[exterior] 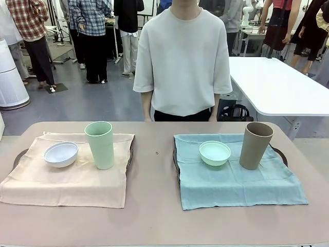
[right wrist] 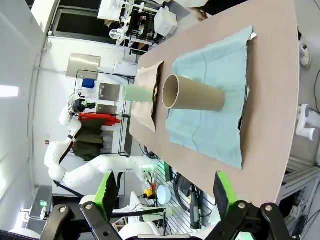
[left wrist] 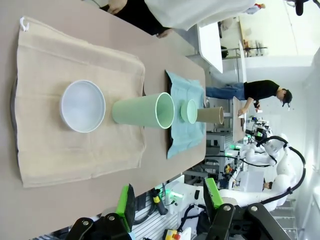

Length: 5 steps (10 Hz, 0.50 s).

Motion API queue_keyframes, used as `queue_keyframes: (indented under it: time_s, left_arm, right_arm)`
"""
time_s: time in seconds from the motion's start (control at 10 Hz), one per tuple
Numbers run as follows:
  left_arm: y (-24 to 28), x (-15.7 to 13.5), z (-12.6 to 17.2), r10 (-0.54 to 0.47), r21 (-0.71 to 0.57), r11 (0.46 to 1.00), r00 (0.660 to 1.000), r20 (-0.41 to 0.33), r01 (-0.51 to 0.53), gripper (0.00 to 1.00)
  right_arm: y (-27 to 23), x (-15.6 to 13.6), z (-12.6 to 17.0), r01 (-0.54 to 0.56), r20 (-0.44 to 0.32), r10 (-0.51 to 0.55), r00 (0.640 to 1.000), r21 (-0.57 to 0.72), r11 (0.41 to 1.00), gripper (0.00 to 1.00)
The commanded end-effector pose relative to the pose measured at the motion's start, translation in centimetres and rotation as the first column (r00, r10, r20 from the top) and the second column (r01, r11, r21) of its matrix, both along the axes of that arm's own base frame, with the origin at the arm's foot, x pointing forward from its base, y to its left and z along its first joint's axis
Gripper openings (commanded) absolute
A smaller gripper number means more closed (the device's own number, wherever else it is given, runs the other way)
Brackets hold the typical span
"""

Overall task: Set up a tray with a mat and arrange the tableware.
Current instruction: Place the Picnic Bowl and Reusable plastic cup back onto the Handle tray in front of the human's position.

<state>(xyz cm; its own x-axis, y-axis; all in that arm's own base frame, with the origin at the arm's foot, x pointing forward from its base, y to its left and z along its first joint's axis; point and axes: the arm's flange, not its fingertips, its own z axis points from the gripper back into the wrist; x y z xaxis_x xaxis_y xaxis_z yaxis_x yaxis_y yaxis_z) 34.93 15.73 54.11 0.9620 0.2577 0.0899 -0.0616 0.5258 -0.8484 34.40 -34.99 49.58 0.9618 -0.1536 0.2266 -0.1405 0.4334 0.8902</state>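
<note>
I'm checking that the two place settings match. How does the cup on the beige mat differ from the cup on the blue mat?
The pale green cup is mint-coloured; the taupe cup is brown. The pale green cup stands on the beige mat, right of the white bowl; the taupe cup stands on the blue mat, right of the mint bowl. Both are tall, handleless, upright and look empty.

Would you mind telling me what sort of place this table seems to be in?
Probably a robotics lab: a white robot arm stands nearby, more white tables beyond, and people standing about.
</note>
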Motion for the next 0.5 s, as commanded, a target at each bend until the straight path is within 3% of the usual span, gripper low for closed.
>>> queue_keyframes:
  time_s: [0.0,0.4]
  left_arm:
    - [0.36,-0.01,0.32,-0.008,0.004,1.000,1.000,0.001,0.008,0.73]
    - [0.36,-0.01,0.32,-0.008,0.004,1.000,1.000,0.001,0.008,0.73]
  right_arm:
    - [0.12,-0.10,0.25,0.001,-0.006,-0.001,1.000,-0.017,1.000,1.00]
    - [0.12,-0.10,0.25,0.001,-0.006,-0.001,1.000,-0.017,1.000,1.00]
